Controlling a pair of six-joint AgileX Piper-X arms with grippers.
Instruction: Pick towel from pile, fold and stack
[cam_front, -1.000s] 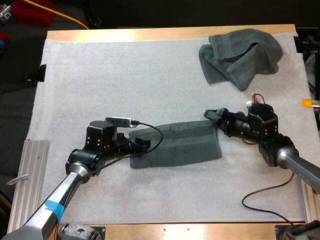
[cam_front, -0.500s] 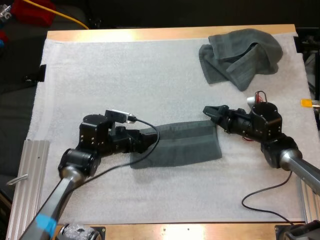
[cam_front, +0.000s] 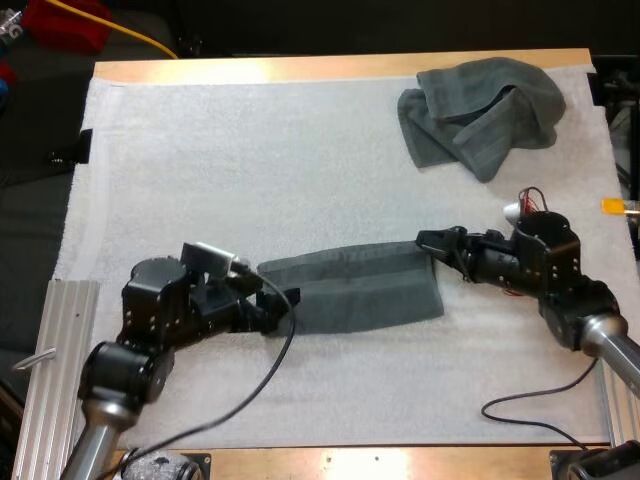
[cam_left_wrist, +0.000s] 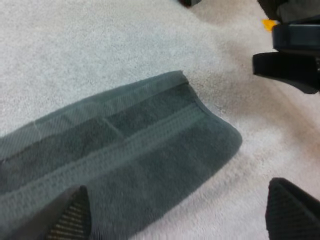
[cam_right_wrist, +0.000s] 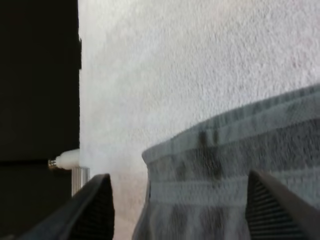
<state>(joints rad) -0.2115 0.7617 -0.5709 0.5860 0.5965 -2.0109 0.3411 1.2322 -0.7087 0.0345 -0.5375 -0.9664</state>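
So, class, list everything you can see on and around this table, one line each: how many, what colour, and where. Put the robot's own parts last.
flat towel: one, dark grey-green, laid out as a long strip on the near middle of the mat, between the two grippers
crumpled towel: one, dark grey-green, bunched at the mat's far right corner
mat: one, white, covering most of the table
table: one, wooden, its edge showing along the far side
metal rails: two, silver, beside the mat's near left and near right edges
left gripper: one, black, open, at the flat towel's left end
right gripper: one, black, open, at the flat towel's far right corner
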